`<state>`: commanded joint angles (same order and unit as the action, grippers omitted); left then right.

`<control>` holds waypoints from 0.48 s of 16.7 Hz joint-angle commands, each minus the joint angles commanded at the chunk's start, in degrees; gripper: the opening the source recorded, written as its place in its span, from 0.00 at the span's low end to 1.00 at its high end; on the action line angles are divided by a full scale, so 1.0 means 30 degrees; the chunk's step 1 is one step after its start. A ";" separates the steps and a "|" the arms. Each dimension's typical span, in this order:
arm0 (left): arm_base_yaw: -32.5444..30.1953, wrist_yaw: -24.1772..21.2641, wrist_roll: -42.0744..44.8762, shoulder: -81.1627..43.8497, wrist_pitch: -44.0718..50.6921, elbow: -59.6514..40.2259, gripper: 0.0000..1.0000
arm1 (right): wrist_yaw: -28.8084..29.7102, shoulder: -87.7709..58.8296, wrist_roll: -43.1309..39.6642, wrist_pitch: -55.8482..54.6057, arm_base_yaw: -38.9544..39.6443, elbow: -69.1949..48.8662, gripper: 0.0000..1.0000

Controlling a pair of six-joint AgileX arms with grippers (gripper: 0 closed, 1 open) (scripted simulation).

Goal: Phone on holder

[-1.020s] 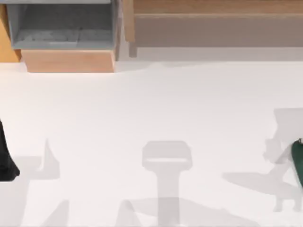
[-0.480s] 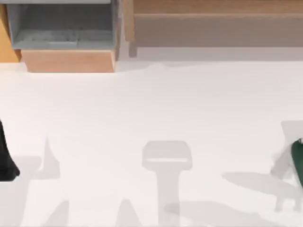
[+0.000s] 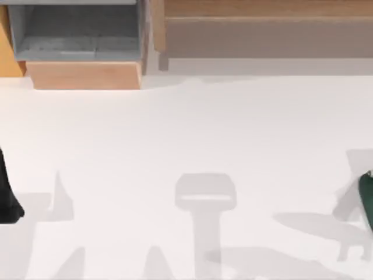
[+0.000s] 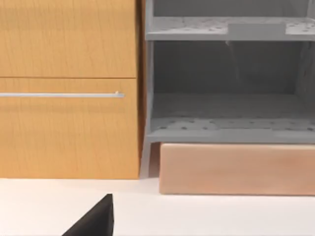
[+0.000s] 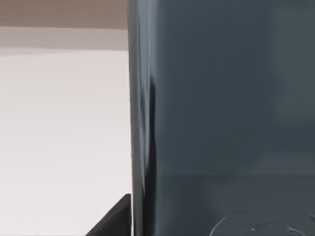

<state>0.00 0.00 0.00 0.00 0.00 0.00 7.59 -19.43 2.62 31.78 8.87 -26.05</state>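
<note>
Your white table (image 3: pixel 186 134) lies open across its middle. At 3 o'clock, the phone (image 3: pixel 366 195) pokes in at the edge; whether the right gripper clamps it, you cannot tell. Grey shelf (image 3: pixel 76 32) at 11 o'clock.

Glossy dark grey-blue phone (image 5: pixel 221 108), white table (image 3: pixel 186 128), orange wood-grain cabinet (image 4: pixel 69 88), grey shelf (image 4: pixel 226 123)

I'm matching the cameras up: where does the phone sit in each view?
Top view: the phone is a dark sliver at the table's right edge.
Right wrist view: the phone is very close, its glossy dark face standing against the white table.
Left wrist view: the camera faces the grey shelf unit.
Shared landmark: the white table; the shelf unit also sits at the top view's far left.
</note>
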 joint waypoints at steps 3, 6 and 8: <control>0.0000 0.0000 0.0000 0.0000 0.0000 0.0000 1.00 | -0.0122 -0.0468 -0.0377 -0.1028 -0.0244 0.0544 0.00; 0.0000 0.0000 0.0000 0.0000 0.0000 0.0000 1.00 | -0.0280 -0.1681 -0.0866 -0.2381 -0.0437 0.0766 0.00; 0.0000 0.0000 0.0000 0.0000 0.0000 0.0000 1.00 | -0.0400 -0.2623 -0.0937 -0.3428 -0.0571 0.0851 0.00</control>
<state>0.00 0.00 0.00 0.00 0.00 0.00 6.39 -27.30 -0.19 21.49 7.15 -23.50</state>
